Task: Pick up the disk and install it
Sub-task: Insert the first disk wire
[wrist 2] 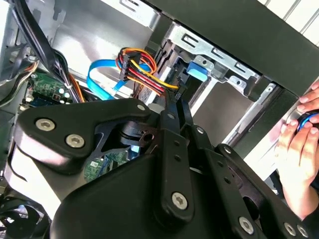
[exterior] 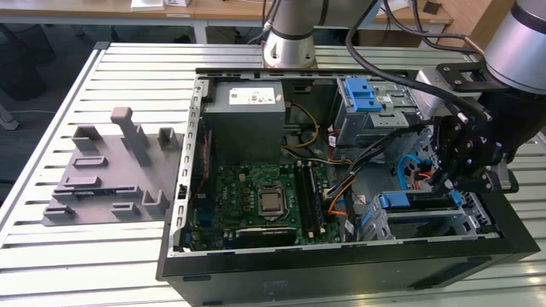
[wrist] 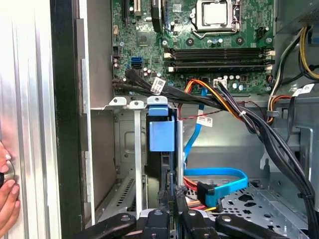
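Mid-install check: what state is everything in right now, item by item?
Black desktop computer case: side panel off, interior open.
Silver-grey hard disk with blue rails: on edge inside the drive bay.
Black robot hand: down inside the case, right at the disk.
Processor socket: uncovered, no cooler.
Flat blue data cable: looped loose beside the bay.
Person's hand: beside the case, holding a dark object.

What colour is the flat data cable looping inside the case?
Blue flat cable, clearest in the first wrist view.
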